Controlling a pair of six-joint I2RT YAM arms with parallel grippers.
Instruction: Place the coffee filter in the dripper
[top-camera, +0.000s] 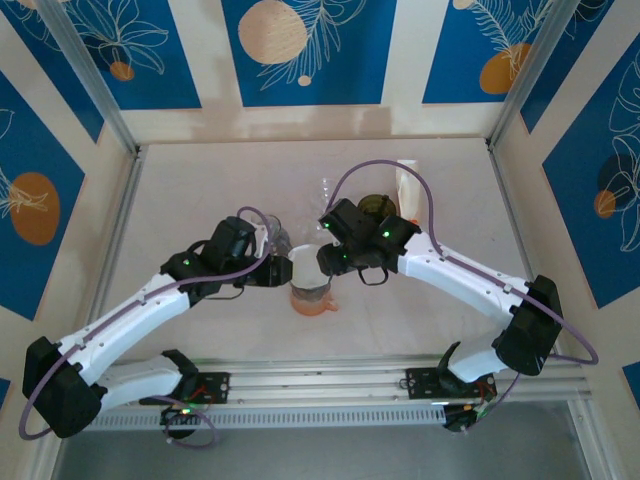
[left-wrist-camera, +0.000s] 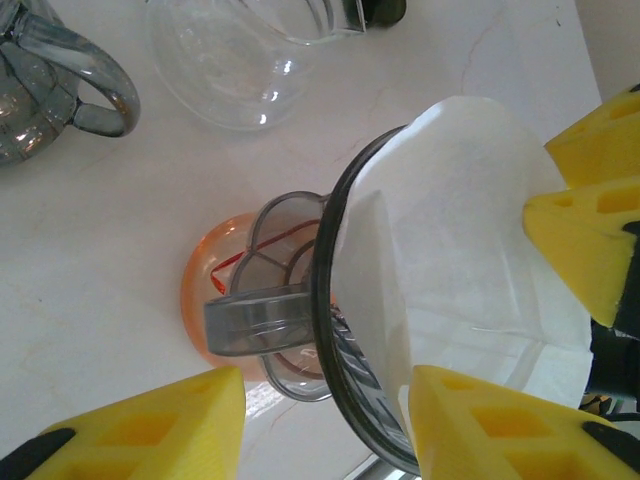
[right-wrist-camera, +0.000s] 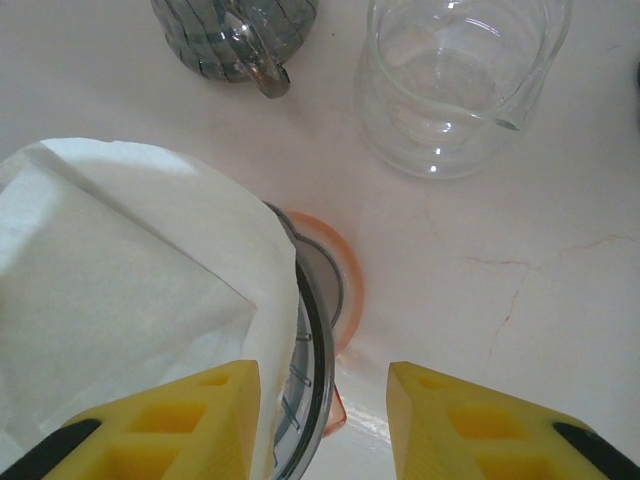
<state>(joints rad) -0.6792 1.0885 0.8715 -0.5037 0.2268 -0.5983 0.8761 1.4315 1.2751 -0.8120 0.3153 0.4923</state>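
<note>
The grey see-through dripper (left-wrist-camera: 330, 330) stands on an orange cup (left-wrist-camera: 200, 290) in the middle of the table, its handle (left-wrist-camera: 255, 320) pointing left in the left wrist view. The white paper coffee filter (left-wrist-camera: 450, 230) sits inside its cone and rises above the dark rim. My left gripper (left-wrist-camera: 325, 400) is open and straddles the rim, one yellow finger (left-wrist-camera: 490, 430) on the filter side and the other outside. My right gripper (right-wrist-camera: 322, 390) is open too: its left finger (right-wrist-camera: 190, 420) rests against the filter (right-wrist-camera: 130, 270), its right finger stands clear of the dripper (right-wrist-camera: 318, 300). Both grippers (top-camera: 282, 272) (top-camera: 330, 262) flank the dripper (top-camera: 308, 280).
A clear glass carafe (right-wrist-camera: 450, 80) (left-wrist-camera: 250, 60) and a grey glass cup with a handle (right-wrist-camera: 235, 35) (left-wrist-camera: 40, 90) stand just beyond the dripper. Further back are a dark round object (top-camera: 375, 205) and a pale packet (top-camera: 405, 190). Walls enclose the table on three sides.
</note>
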